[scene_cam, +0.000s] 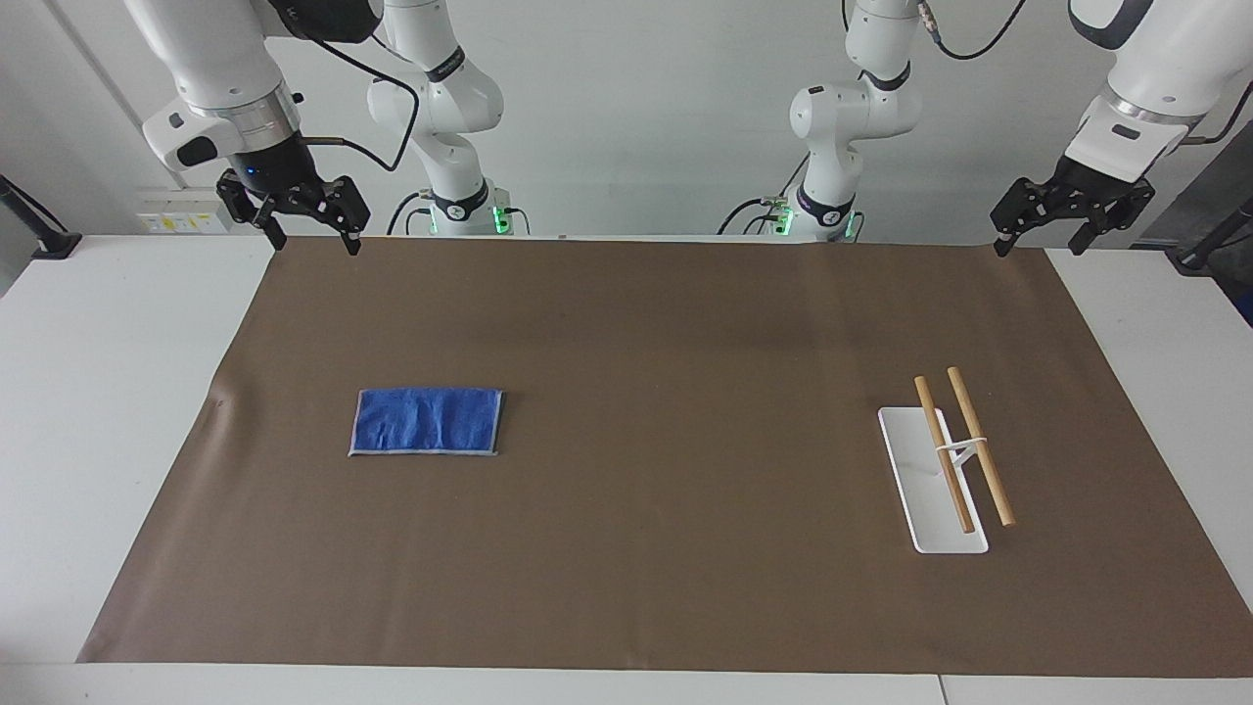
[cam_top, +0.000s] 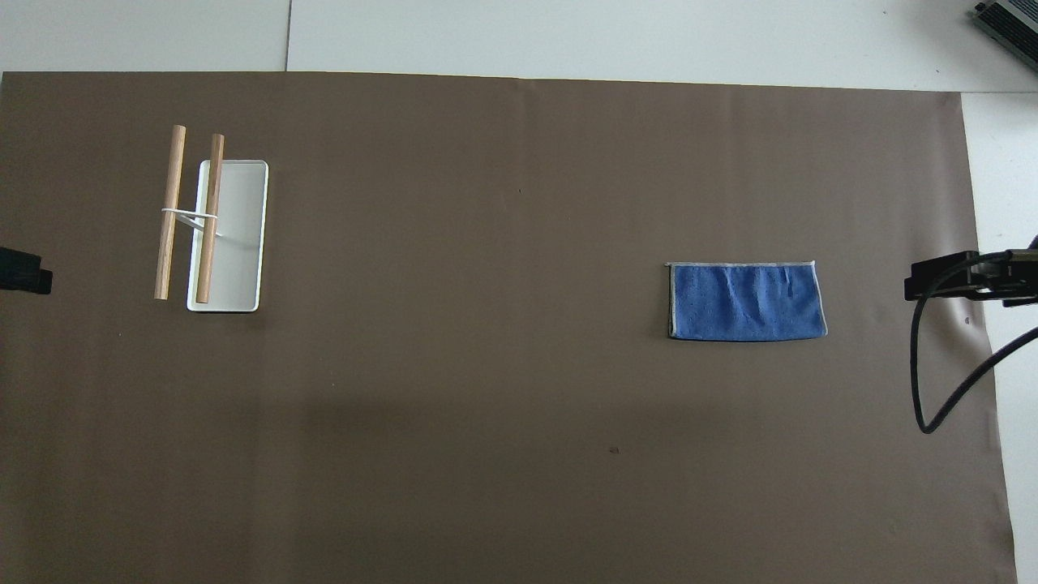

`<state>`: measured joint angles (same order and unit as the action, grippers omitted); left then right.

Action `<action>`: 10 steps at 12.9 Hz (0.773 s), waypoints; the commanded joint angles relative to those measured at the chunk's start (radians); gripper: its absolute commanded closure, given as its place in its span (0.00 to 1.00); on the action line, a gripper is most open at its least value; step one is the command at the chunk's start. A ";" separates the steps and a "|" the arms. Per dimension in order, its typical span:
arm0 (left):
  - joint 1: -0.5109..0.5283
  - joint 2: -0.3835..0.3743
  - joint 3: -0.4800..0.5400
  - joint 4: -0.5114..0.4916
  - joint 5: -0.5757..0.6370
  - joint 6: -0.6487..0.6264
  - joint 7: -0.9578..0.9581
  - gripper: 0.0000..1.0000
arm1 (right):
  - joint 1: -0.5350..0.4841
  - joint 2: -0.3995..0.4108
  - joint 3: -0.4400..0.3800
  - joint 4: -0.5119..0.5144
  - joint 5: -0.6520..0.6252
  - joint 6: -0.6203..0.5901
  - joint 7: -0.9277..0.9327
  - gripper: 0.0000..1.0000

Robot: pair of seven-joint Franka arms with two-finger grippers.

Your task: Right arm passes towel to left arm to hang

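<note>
Towel [scene_cam: 426, 421]: blue terry cloth, nubbly, pale stitched edging. Mat [scene_cam: 636, 548]: brown, matt, paper-like, smooth. Rack [scene_cam: 930, 490]: two bare wooden rods over a smooth white base. Table [scene_cam: 98, 411]: white, smooth. Arms: glossy white shells, silver metal wrist rings.

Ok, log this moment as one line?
stage: not started | towel: flat on mat, right arm's end | rack: bare, left arm's end | right gripper: open, raised | left gripper: open, raised

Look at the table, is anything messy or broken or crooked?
Nothing stands out. The blue towel lies flat and folded on the brown mat. The rack with two wooden bars stands upright on its white base, toward the left arm's end. The right pincer and left pincer hang open above the mat's edge, touching nothing.
</note>
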<state>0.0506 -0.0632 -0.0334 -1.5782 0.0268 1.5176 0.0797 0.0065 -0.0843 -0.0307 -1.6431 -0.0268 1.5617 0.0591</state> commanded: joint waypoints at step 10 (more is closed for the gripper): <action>0.009 -0.027 -0.008 -0.032 0.022 0.007 -0.009 0.00 | -0.003 -0.015 0.003 -0.023 -0.001 -0.015 0.018 0.00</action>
<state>0.0506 -0.0632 -0.0334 -1.5782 0.0268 1.5176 0.0796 0.0065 -0.0843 -0.0310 -1.6486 -0.0268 1.5592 0.0623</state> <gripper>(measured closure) 0.000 0.000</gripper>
